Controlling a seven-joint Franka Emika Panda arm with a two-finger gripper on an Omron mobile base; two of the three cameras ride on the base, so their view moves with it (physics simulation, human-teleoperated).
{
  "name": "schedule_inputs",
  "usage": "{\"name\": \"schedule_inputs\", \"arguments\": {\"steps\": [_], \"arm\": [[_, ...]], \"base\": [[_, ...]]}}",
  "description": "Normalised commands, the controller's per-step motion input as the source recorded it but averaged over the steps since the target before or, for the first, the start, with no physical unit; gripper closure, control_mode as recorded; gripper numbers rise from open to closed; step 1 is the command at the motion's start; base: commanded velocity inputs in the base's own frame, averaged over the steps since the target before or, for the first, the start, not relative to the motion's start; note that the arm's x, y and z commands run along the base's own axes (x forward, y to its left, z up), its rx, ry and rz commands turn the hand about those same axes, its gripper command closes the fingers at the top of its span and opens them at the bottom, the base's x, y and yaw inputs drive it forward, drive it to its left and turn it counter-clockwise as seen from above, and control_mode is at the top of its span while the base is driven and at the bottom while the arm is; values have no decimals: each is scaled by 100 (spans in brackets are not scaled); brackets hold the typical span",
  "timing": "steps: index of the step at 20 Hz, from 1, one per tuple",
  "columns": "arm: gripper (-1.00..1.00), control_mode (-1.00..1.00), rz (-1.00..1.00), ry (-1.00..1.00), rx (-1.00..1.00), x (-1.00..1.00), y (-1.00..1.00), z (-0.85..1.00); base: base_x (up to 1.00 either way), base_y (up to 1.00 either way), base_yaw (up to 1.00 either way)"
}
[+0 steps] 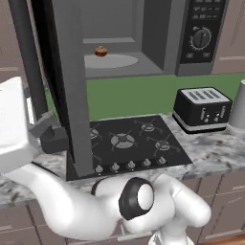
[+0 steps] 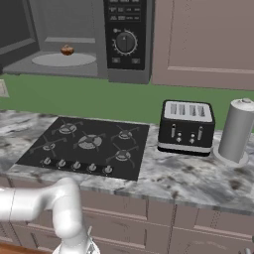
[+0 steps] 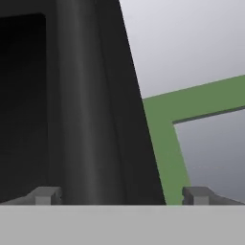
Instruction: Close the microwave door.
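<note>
The microwave (image 1: 158, 43) hangs above the stove with its grey cavity showing, and it is also in the right base view (image 2: 99, 54). A small brown item (image 1: 100, 51) sits on the pale turntable (image 1: 112, 61). The microwave door (image 1: 72, 86) stands swung far out toward me, edge-on, a tall dark slab. My gripper (image 1: 50, 134) is at the door's lower left side, close against it. In the hand view the gripper (image 3: 120, 196) is open, its fingertips (image 3: 45, 195) wide apart, with the door's dark edge (image 3: 91, 105) between them.
A black gas cooktop (image 1: 129, 143) lies on the marble counter (image 2: 198, 173) under the door. A black toaster (image 2: 186, 126) and a grey canister (image 2: 237, 130) stand to the right. The wall behind is green (image 1: 134, 93), with cabinets (image 2: 203, 39) beside the microwave.
</note>
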Motion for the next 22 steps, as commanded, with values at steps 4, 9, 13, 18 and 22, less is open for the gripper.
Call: {"name": "schedule_inputs", "arguments": {"steps": [4,9,13,18,22], "arm": [[-100,-100,20,8,32,0,-77,0],[-100,-100,19,21,38,15,-78,0],[-100,-100,20,21,33,30,-64,2],[-100,-100,24,17,25,42,-55,8],[-100,-100,25,12,16,55,-39,0]], "base": [[0,0,0],[0,0,0],[0,0,0],[0,0,0],[0,0,0]]}}
